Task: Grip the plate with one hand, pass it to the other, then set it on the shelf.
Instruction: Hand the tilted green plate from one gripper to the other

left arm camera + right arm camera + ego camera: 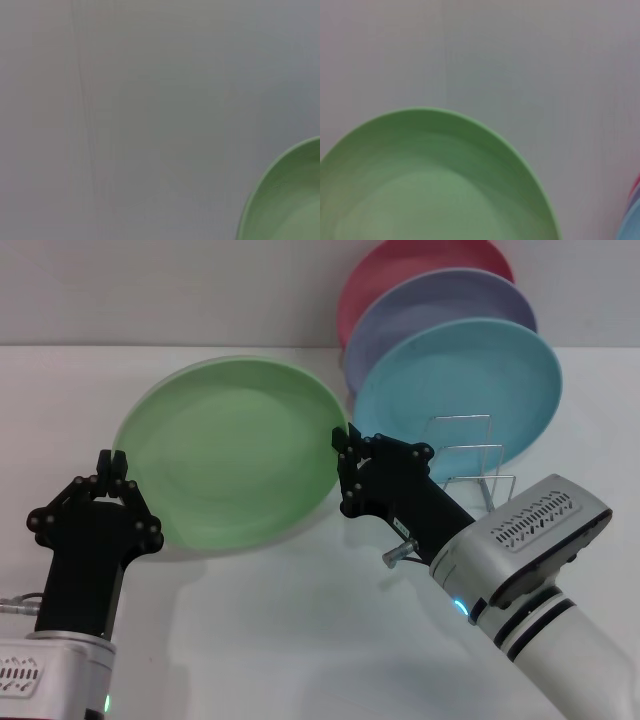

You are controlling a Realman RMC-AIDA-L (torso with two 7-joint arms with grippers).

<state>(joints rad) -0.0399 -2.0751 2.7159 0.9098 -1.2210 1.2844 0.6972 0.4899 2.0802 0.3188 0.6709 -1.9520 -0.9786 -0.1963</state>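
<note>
Light green plate (232,448) sits tilted in the middle of the white tabletop (300,640), held between both arms. Left gripper (119,464) is at the plate's left rim, fingertips pressed close together right at the rim; whether they actually clamp it is hard to make out. Right gripper (343,462) is at the plate's right rim, fingers pinching that edge, contact point partly hidden by the black fingers. Plate's lower edge is close to the table, a soft shadow under it; cannot tell if it touches. Right of the plate, the wire shelf (468,455) stands with its lower part hidden behind the right arm. A turquoise plate (470,390) stands in it, a lavender plate (445,302) behind that, a pink plate (400,265) at the back, cut off by the frame top. Pale wall (150,290) runs behind the plate. Both wrist views show no fingers, but part of the green plate against plain grey-white background, and the right one also the edges of the racked plates. Bare table in front of the plate and to its left; the rack side is crowded.
</note>
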